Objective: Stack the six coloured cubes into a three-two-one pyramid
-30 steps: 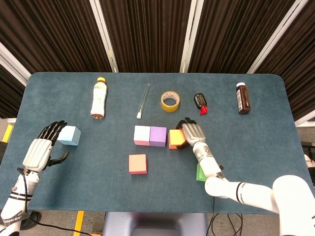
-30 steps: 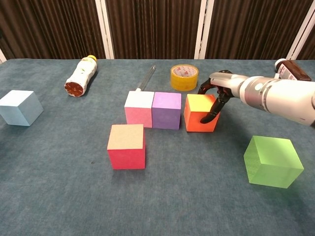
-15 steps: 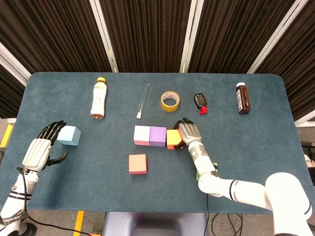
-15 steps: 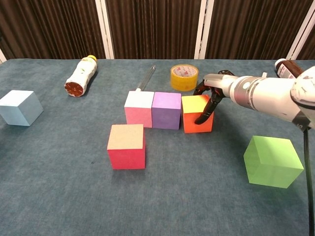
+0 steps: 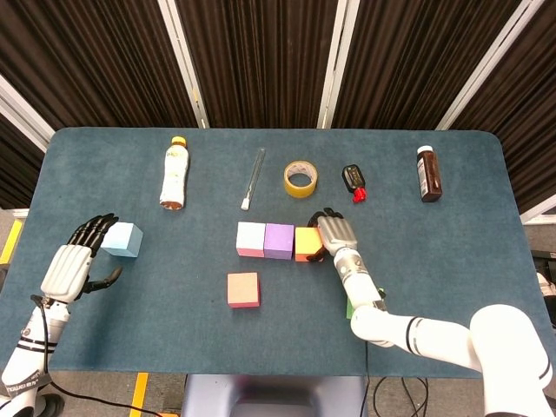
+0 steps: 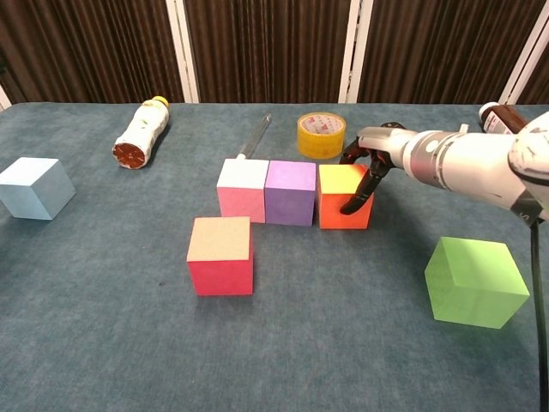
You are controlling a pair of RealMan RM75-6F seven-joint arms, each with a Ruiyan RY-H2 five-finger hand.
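Landmark: purple cube, mid-table.

Row: pink cube touches the purple cube on its left side as the cameras see it; orange cube stands on the other side, touching or nearly so, faces roughly in line. All three rest on the table.

Red cube sits alone, nearer the robot than the row, below the pink cube in the chest view, apart from it.

Green cube lies well to the right of the purple cube, toward the robot; in the head view it is mostly hidden behind the right forearm.

Blue cube is far left of the purple cube, near the table edge.

Right hand: at the orange cube's far right side, fingers curled down, one in front of the right half of its near face. Whether it actually grips the cube, cannot tell.

Left hand: seen in the head view only, just beside the blue cube, fingers apart and slightly curved, holding nothing; contact with the cube cannot be told.

Behind the row: drink bottle lying down, tube, tape roll, small black-and-red item, brown bottle.
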